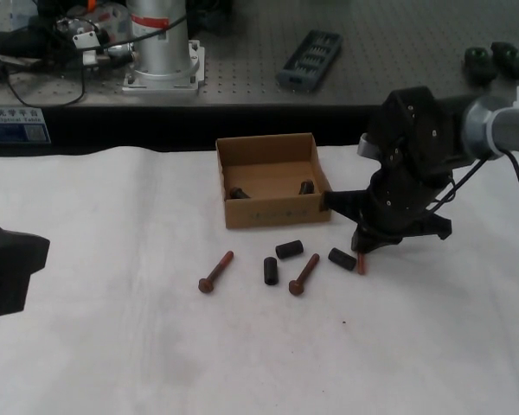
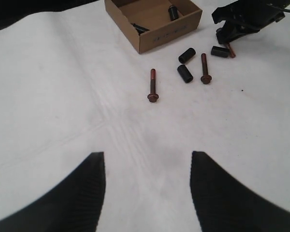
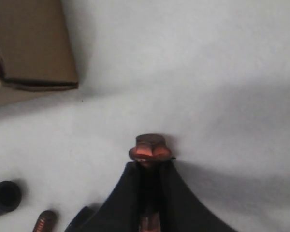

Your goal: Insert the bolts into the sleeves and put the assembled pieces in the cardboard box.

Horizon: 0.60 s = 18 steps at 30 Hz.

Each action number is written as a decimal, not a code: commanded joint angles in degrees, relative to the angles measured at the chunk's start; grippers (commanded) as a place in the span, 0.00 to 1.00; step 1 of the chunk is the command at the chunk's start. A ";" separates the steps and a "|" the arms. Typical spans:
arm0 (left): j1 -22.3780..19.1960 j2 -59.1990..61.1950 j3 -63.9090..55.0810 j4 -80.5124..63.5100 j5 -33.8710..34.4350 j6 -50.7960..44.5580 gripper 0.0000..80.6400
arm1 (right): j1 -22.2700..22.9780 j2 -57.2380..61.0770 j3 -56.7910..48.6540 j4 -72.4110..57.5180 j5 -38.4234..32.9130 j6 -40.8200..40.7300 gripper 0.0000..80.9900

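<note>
I am pinching a bolt in my right claw. Both fingers are pressing together on its shank, and the hexagonal head is sticking out past the fingertips. In the high view this claw is hanging low over the table. The nearest sleeve is lying on its side just beside the bolt at about 9 o'clock, its long axis running roughly from 10 toward 4. I am judging that the coming move depends on lining the shank up with that bore, which may need a regrip since the head is leading. The cardboard box is sitting near at 10 o'clock, and open table is stretching toward 3 and 6 for swinging round. A second sleeve, a third sleeve and a loose bolt are lying farther toward 9. My left claw is hovering spread wide, well apart at 9 o'clock, so the right arm is nearer.
</note>
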 commanded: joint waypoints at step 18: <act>-0.67 5.85 -0.16 -8.31 1.42 -5.27 0.48 | -0.10 -17.79 2.34 17.27 -0.22 -17.58 0.03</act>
